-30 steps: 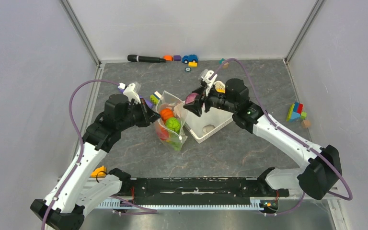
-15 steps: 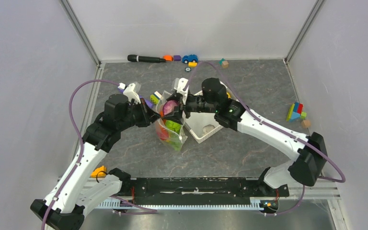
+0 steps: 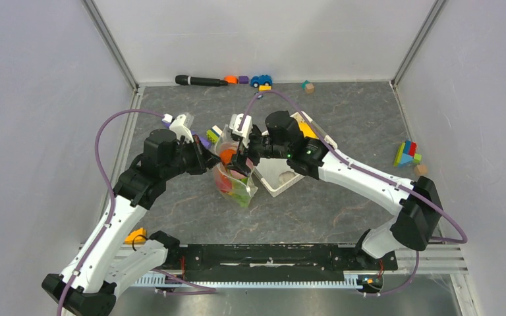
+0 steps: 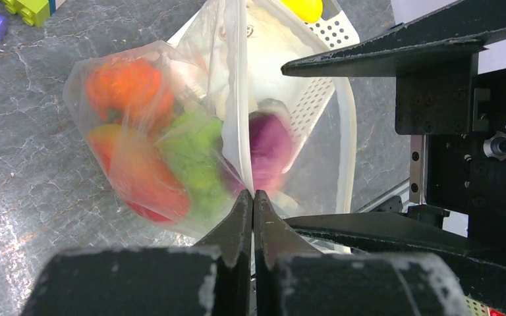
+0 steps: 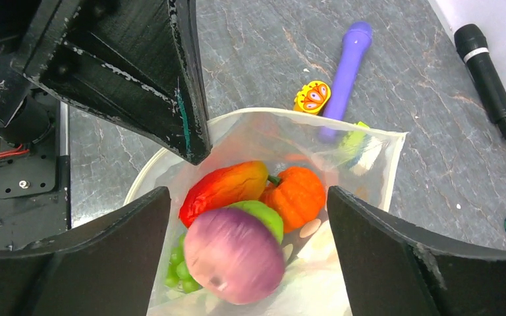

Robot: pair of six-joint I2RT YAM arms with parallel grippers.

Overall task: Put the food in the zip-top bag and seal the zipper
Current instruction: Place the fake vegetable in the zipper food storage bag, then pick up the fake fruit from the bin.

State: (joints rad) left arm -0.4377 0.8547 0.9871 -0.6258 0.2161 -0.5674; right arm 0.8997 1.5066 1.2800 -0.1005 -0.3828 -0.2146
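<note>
The zip-top bag point(image 3: 236, 185) stands open beside the white basket point(image 3: 283, 184). My left gripper point(image 3: 208, 162) is shut on the bag's mouth edge, on the white zipper strip point(image 4: 237, 99), and holds it up point(image 4: 253, 194). My right gripper point(image 3: 240, 157) is open right above the bag's mouth point(image 5: 248, 191). The purple onion point(image 5: 234, 253) is blurred, free between the open fingers and inside the bag. Under it lie the orange pumpkin point(image 5: 296, 194), the red-yellow mango point(image 5: 224, 186), the green fruit point(image 5: 267, 216) and the green grapes point(image 5: 176, 270).
A yellow item point(image 4: 301, 8) lies in the basket. A purple stick point(image 5: 346, 72) and toy bricks point(image 3: 212, 135) lie behind the bag. A black microphone point(image 3: 201, 80) and a toy car point(image 3: 261, 80) are at the back wall, coloured blocks point(image 3: 406, 155) at the right.
My right gripper carried the purple onion left from over the basket to the bag's mouth and opened; the onion is now in the bag. My left gripper kept its hold.
</note>
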